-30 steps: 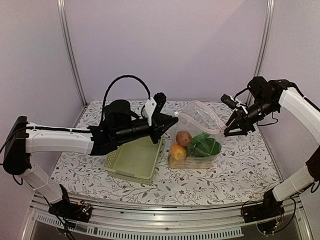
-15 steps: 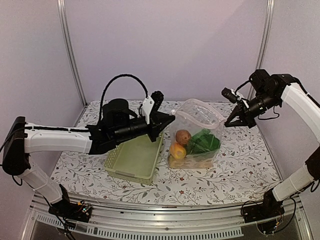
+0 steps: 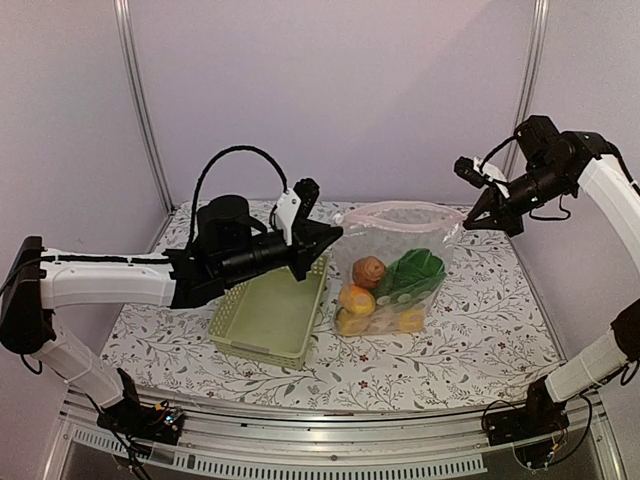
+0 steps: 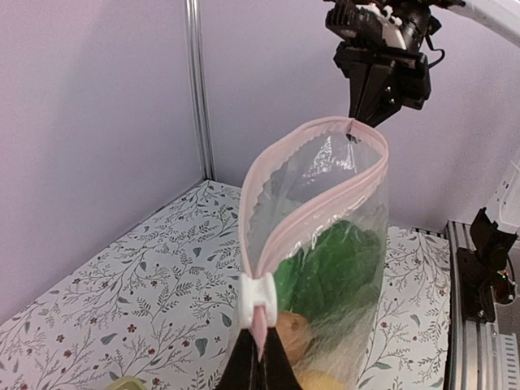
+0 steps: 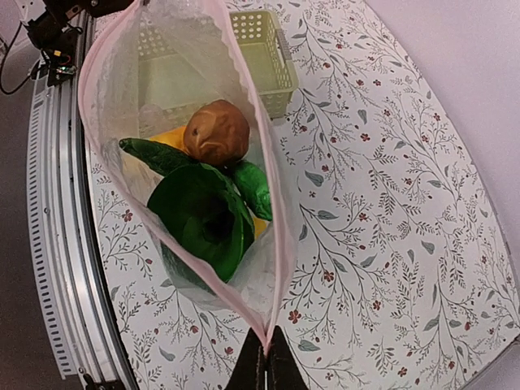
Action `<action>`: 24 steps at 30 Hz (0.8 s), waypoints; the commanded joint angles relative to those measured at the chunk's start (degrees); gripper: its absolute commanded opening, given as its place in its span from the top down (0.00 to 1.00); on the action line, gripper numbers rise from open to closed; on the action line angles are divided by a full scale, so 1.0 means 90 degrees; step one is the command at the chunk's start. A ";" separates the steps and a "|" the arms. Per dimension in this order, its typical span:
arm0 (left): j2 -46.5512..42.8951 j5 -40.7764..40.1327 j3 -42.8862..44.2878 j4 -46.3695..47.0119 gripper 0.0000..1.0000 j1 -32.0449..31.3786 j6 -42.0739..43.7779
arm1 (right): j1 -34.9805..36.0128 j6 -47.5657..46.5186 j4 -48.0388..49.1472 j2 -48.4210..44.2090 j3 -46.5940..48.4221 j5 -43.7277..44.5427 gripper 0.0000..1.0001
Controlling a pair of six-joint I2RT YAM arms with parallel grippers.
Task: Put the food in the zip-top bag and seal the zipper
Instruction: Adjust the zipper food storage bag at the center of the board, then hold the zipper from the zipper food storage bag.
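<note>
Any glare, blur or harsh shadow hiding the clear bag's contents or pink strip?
Top external view: soft, even light, no hard shadows; the clear crinkly plastic bag reads fine. Left wrist view: white glints on the bag's upper wall; the left tool is a dark silhouette. Right wrist view: crisp, no glare; the reddish-brown round toy and green leafy toy show plainly.

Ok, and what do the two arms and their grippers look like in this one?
The left arm and right arm have white tubular links and black joint housings. A black cable loop arches over the left wrist, beside a small white bracket. The left gripper and right gripper are black, each with two thin tapering fingers.
</note>
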 commanded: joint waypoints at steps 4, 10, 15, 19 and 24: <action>-0.0140 -0.0106 0.0283 -0.0387 1.00 0.0118 0.0271 | -0.0036 -0.0414 -0.0392 0.0138 0.0433 0.0491 1.00; -0.0043 0.0045 0.0458 -0.0348 1.00 0.0116 0.0177 | -0.0032 -0.0364 -0.0402 0.0020 0.0500 0.0581 0.76; 0.0132 0.0195 0.0574 -0.0300 1.00 0.0118 0.0140 | 0.0007 -0.0476 -0.0400 -0.0291 0.0927 -0.0274 0.57; 0.0177 0.0212 0.0595 -0.0318 1.00 0.0118 0.0147 | 0.0602 -0.0168 -0.0301 -0.0144 0.1345 -0.0700 0.52; 0.0154 0.0203 0.0569 -0.0349 1.00 0.0118 0.0135 | 0.1512 0.0432 0.0271 0.0256 0.1657 -0.0734 0.52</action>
